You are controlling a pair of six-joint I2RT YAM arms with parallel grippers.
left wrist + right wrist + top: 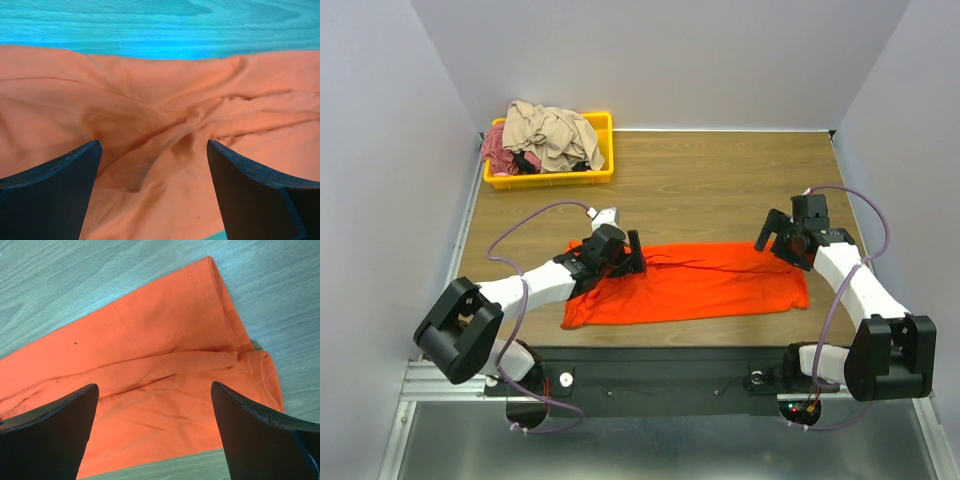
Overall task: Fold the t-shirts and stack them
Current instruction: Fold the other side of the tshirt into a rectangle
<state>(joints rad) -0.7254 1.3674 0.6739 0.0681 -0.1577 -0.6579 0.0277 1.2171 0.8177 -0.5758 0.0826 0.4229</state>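
An orange-red t-shirt lies folded into a long strip across the near half of the wooden table. My left gripper hovers open over its left end, and wrinkled orange cloth fills the space between the wide-apart fingers. Open too, my right gripper hangs over the shirt's right end, where the hemmed edge shows; its fingers hold nothing. A beige-tan t-shirt and a dusty-pink one sit crumpled in the yellow tray.
The yellow tray stands at the table's far left corner. Grey walls close in the table on the left, back and right. Bare wood stretches between the tray and the orange shirt. Cables loop from both arms.
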